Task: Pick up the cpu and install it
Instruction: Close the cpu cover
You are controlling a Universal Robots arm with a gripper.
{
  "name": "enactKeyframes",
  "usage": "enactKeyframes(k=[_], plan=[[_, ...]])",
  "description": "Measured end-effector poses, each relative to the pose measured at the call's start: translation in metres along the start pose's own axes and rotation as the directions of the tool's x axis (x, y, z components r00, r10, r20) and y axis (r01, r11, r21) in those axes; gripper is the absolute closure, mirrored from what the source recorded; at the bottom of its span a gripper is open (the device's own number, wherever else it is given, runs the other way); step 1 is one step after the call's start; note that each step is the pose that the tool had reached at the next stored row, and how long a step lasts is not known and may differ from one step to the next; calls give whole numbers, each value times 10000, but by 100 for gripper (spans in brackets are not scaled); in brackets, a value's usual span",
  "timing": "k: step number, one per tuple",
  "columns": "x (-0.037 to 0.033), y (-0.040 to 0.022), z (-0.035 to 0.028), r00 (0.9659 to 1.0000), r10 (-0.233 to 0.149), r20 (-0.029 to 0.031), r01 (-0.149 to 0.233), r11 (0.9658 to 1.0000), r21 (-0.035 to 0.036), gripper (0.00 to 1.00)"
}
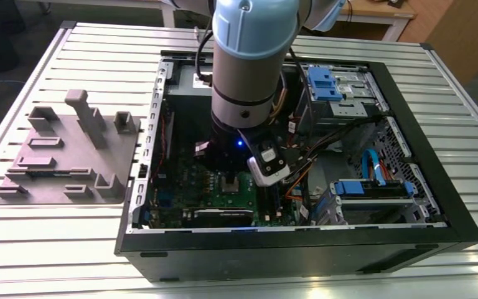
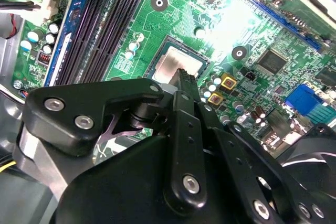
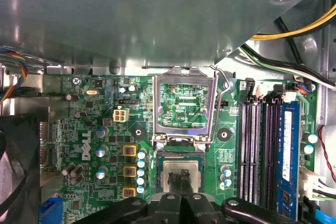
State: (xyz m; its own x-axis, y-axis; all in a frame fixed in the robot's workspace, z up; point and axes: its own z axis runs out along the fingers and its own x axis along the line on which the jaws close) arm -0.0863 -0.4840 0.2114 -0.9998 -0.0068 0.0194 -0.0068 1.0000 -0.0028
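Note:
The cpu (image 3: 181,167), a small square chip with a silver-grey top, lies flat in the socket on the green motherboard (image 3: 94,129); it also shows in the second wrist view as the cpu (image 2: 177,66). My gripper (image 3: 181,180) hangs right over its near edge, its black fingertips (image 2: 186,78) pressed together, shut, with nothing seen between them. The socket's metal load plate (image 3: 184,103) stands flipped open beside the cpu, with its wire lever (image 3: 226,85) raised. In the exterior view my arm (image 1: 243,93) reaches down into the open computer case (image 1: 422,205) over the motherboard (image 1: 214,187).
Long black RAM slots (image 3: 257,150) and a blue RAM stick (image 3: 290,156) run beside the socket. A grey metal box (image 3: 131,14) overhangs the board, with cables (image 3: 294,30) near it. A fan (image 3: 16,177) sits at the board's other end. A grey fixture tray (image 1: 65,156) lies at the exterior view's left.

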Motion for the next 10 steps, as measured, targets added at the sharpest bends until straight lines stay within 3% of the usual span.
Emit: enactKeyframes(k=[10], plan=[[0, 0, -7, 10000, -1, 0, 1, 10000, 0, 90]])
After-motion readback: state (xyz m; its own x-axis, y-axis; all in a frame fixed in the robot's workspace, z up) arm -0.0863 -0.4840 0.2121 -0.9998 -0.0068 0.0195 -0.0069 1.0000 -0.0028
